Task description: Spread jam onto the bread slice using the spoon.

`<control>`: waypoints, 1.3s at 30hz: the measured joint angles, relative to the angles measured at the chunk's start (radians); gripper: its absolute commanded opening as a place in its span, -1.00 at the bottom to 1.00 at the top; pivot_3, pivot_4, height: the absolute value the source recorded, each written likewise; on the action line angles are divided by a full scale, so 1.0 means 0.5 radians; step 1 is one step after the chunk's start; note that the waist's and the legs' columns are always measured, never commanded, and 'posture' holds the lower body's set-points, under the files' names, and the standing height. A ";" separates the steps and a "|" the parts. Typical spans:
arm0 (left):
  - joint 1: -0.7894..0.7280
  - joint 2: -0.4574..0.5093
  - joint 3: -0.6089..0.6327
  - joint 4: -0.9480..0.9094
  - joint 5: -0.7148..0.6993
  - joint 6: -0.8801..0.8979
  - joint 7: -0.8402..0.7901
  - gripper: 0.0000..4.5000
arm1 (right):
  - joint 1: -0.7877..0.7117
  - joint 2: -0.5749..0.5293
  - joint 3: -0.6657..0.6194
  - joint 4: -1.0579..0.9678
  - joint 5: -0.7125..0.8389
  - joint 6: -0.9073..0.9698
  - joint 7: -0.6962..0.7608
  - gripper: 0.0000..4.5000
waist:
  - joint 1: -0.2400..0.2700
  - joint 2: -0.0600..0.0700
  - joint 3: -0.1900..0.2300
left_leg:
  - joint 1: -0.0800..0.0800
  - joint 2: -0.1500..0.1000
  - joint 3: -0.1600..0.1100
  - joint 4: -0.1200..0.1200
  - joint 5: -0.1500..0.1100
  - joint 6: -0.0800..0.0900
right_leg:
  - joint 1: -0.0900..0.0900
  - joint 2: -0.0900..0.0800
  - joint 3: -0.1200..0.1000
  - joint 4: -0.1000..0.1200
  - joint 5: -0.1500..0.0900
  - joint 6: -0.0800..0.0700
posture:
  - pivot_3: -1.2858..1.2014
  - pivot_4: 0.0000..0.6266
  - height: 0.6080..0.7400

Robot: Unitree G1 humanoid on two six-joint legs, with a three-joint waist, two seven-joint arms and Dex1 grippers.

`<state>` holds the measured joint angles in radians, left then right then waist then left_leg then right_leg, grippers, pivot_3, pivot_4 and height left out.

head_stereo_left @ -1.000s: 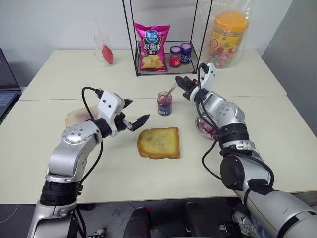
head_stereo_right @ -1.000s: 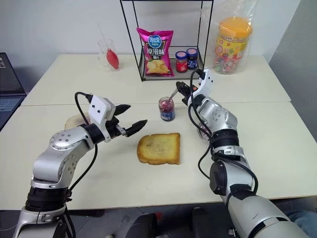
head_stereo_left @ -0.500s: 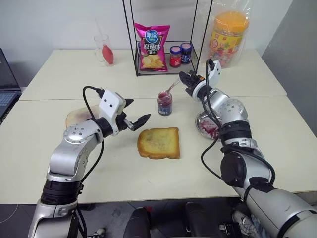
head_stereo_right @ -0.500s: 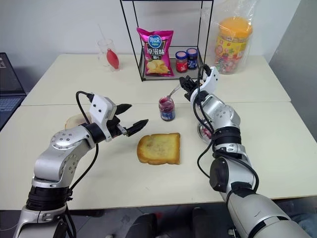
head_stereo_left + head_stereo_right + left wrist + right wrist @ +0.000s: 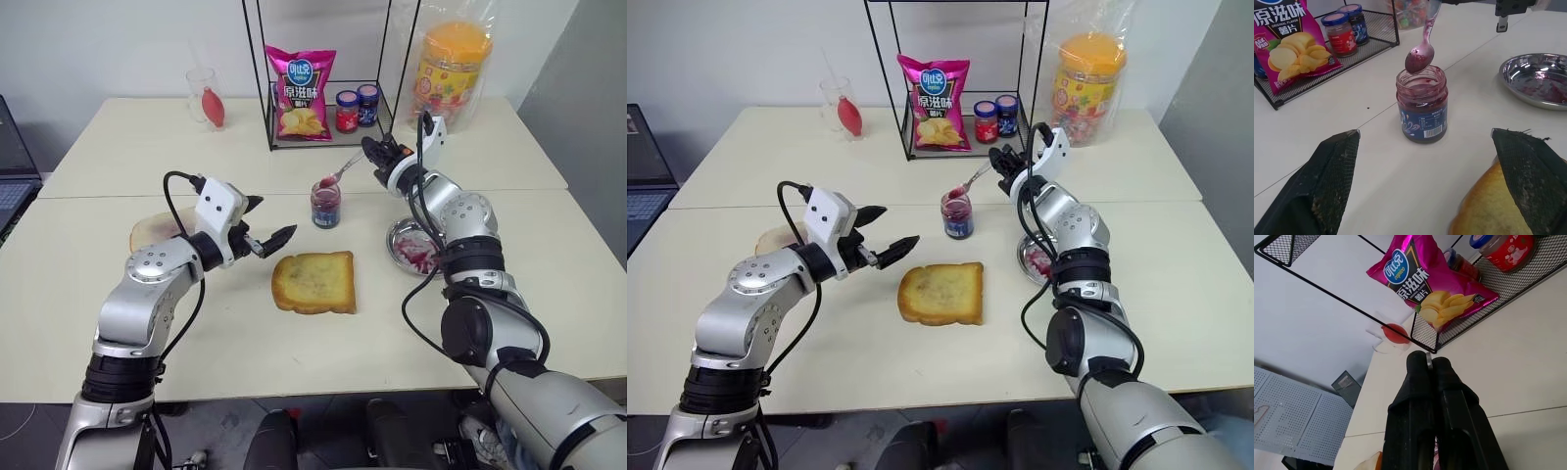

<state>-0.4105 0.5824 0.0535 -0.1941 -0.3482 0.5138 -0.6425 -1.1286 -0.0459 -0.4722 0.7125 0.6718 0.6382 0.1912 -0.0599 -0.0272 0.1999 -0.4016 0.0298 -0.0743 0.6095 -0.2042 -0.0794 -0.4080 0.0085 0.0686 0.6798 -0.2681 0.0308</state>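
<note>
On the pale bench (image 5: 490,323) in the head views, the square golden-brown toasted bread slice (image 5: 314,282) lay flat near the middle, nearer the robot than the small clear glass jar of dark red-purple jam (image 5: 325,205) with its blue label band. The right gripper (image 5: 376,157), its black fingers pressed together on the handle, held the slim shiny metal spoon (image 5: 339,173) slanting down to the left, the jam-smeared bowl just above the jar mouth. To the right of the jar sat a round metal dish (image 5: 416,246) streaked with jam. The left gripper (image 5: 270,225) hung above the bench just left of the bread slice, fingers spread and holding nothing. Left of it lay a pile of toast slices (image 5: 155,231). Far back stood a black wire rack (image 5: 323,73) with a pink crisp bag (image 5: 301,94).

From the left wrist, the two spread fingers (image 5: 1332,188) framed the jar, and the spoon bowl hovered clear of its rim; a corner of the bread slice showed beside one finger.

From the right wrist, the closed fingers (image 5: 1420,396) pinched the spoon's metal handle end between their tips.
</note>
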 measured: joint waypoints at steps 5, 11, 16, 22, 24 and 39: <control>0.000 0.000 0.000 0.002 -0.001 -0.004 -0.003 1.00 | 0.000 0.003 -0.005 0.000 0.034 0.010 -0.004 -0.97 | 0.000 0.000 0.000 | 0.000 0.000 0.000 0.000 0.000 0.000 | 0.000 0.000 0.000 0.000 0.000 0.000 | 0.03 -0.52 1.00; 0.091 0.045 0.052 -0.045 -0.055 0.003 -0.081 1.00 | 0.053 0.039 0.013 -0.354 0.176 0.249 -0.008 -0.97 | -0.004 0.001 0.000 | -0.003 0.001 0.000 -0.002 0.000 0.000 | -0.006 0.000 0.000 0.001 0.000 0.000 | 0.03 -0.52 1.00; 0.302 0.218 0.199 -0.190 -0.174 0.054 -0.229 1.00 | 0.194 0.063 0.144 -0.938 0.365 0.544 -0.028 -0.97 | -0.008 0.001 0.000 | -0.005 0.002 -0.001 -0.004 -0.001 0.001 | -0.007 0.001 -0.001 0.001 -0.001 -0.002 | 0.03 -0.52 1.00; 0.756 0.403 0.352 -0.441 -0.229 0.035 -0.414 1.00 | 0.694 0.067 0.520 -1.649 0.430 0.807 -0.042 -0.97 | -0.008 0.000 0.000 | -0.005 0.003 -0.001 -0.004 -0.001 0.002 | -0.008 0.000 -0.001 -0.001 -0.006 0.000 | 0.03 -0.52 1.00; 0.856 0.429 0.372 -0.477 -0.230 0.031 -0.450 1.00 | 0.836 0.058 0.672 -1.771 0.398 0.808 -0.029 -0.97 | -0.009 0.000 0.000 | -0.005 0.003 -0.001 -0.004 -0.001 0.002 | -0.008 0.000 0.000 0.000 -0.010 0.002 | 0.03 -0.52 1.00; 1.058 0.438 0.257 -0.544 -0.093 -0.261 -0.573 1.00 | 1.228 -0.227 1.542 -1.874 -0.530 -0.049 0.332 -0.97 | -0.001 -0.003 -0.002 | 0.001 0.003 0.003 -0.002 -0.001 0.002 | -0.005 0.000 0.003 0.000 -0.008 0.003 | 0.03 -0.52 1.00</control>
<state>0.1187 0.8016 0.1821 -0.4659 -0.3944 0.3834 -0.9292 -0.5145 -0.1592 0.2987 -0.2245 0.4068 0.6135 0.3573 -0.0603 -0.0285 0.1991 -0.4014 0.0311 -0.0727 0.6083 -0.2047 -0.0786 -0.4106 0.0083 0.0701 0.6799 -0.2723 0.0321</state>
